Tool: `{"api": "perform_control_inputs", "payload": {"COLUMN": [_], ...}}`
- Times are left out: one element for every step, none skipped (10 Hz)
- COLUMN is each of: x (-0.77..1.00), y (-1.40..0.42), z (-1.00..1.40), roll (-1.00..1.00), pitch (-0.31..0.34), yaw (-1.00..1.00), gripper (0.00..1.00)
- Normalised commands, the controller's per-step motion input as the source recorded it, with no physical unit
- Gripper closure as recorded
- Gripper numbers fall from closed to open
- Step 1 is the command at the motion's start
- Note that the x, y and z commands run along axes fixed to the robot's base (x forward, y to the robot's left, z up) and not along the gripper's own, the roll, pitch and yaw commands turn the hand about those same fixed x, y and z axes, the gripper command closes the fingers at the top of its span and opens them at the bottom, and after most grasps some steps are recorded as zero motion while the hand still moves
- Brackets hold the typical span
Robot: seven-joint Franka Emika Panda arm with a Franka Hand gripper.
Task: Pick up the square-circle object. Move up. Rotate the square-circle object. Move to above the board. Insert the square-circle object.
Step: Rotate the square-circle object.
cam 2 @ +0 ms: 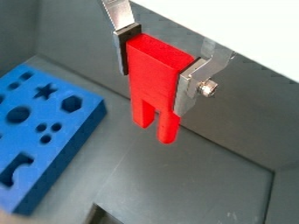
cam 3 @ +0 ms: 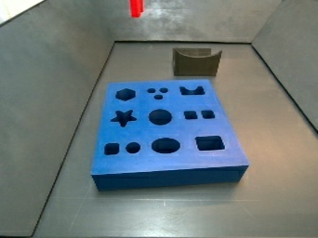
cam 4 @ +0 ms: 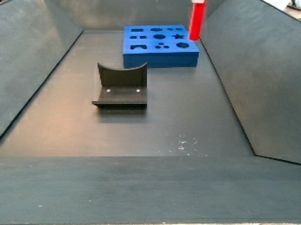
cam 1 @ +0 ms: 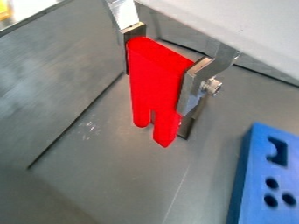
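Pincer [cam 1: 163, 77] clamping square-circle object [cam 1: 155, 92], legs down

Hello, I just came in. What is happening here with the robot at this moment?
The robot's hand holds the red square-circle object clamped between its fingers, lifted clear of the floor with the two legs pointing down. The blue board lies flat on the floor with its cut-outs empty, so nothing is inserted yet. A dark notched holder stands apart from the board, with nothing in it.
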Motion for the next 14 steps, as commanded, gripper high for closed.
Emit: {"api": "perform_control_inputs", "payload": {"x": [0.0,0.0,0.0,0.0,0.0,0.0,0.0,0.0,0.01,0.01,0.01,0.01,0.01,0.01], "y": [0.0,0.0,0.0,0.0,0.0,0.0,0.0,0.0,0.0,0.0,0.0,0.01,0.01,0.01], "z": [0.0,0.0,0.0,0.0,0.0,0.0,0.0,0.0,0.01,0.01,0.01,0.01,0.01,0.01], "roll": [0.0,0.0,0.0,0.0,0.0,0.0,0.0,0.0,0.0,0.0,0.0,0.0,-0.01,-0.01], "pitch": [0.022,0.023,0.024,0.025,0.028,0.029,0.032,0.034,0.037,0.041,0.045,0.05,0.058,0.067], "yaw": [-1.0,-1.0,-1.0,-1.0,-1.0,-1.0,-1.0,-1.0,-1.0,-1.0,-1.0,-1.0,-1.0,-1.0], "gripper": [1.0,1.0,1.0,1.0,1.0,1.0,1.0,1.0,1.0,1.0,1.0,1.0,1.0,1.0]}}
